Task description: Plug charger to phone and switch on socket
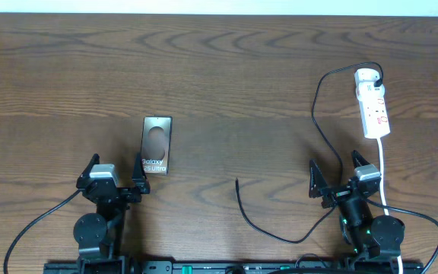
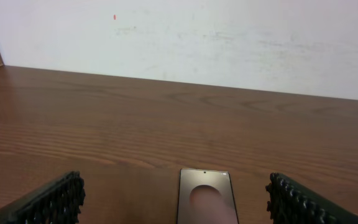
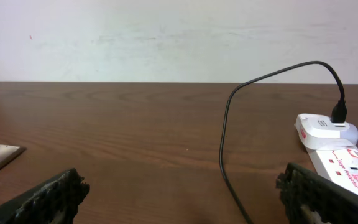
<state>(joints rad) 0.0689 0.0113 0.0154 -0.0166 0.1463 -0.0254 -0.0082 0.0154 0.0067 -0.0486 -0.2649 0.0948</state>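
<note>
The phone (image 1: 157,144) lies flat on the tabletop (image 1: 226,68), left of centre, its near end cut off in the left wrist view. Left fingers (image 2: 51,202) and right fingers (image 3: 319,193) gape wide, empty. The socket (image 1: 376,110) sits far right. The charger (image 1: 317,114) loops from it and is partly hidden under the right arm; its loose tip lies on the table near the centre.

wooden table (image 1: 226,68): phone (image 1: 157,144), charger (image 1: 319,114), socket (image 1: 374,108)

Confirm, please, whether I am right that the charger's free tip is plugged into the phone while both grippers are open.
No: the charger's free tip lies on the table, apart from the phone, as the overhead view shows. The left gripper and right gripper are indeed open.
</note>
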